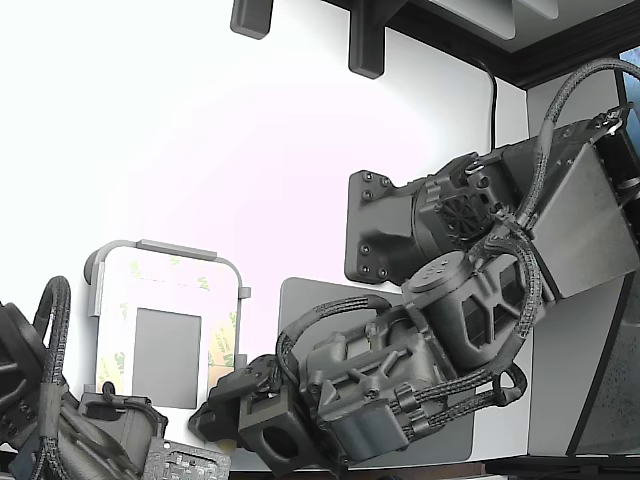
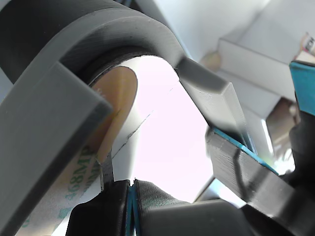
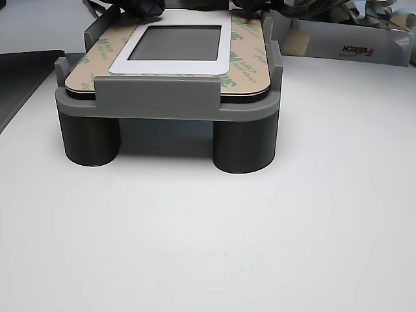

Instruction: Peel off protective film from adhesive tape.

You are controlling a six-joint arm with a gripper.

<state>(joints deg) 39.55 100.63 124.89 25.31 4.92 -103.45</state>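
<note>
White tabletop (image 3: 260, 247) supports one grey fixture (image 3: 166, 104) on two visible legs; one white plate (image 3: 170, 65) sits inside; tan protective film (image 3: 250, 62) borders it; gripper (image 2: 130, 189) jaws pinched together at a film corner.

My arm (image 1: 430, 330): black and bulky, it comes from the exterior view's right and reaches down toward the lower middle, with braided cables looping along it.
My hand (image 1: 245, 405): dark, low in the frame, just beside the plate's lower right corner; I cannot tell how the jaws stand.
Plate (image 1: 165, 340): white with a grey centre, it sits in a grey holder (image 1: 175, 250) on the white surface (image 1: 200, 150).
Protective film (image 1: 222, 345): tan-yellow strips with green print along the plate's edges.
Grey mat (image 1: 300, 300): flat, mostly hidden under my arm.
Second arm (image 1: 50, 410): dark, at the exterior view's lower left corner.
</note>
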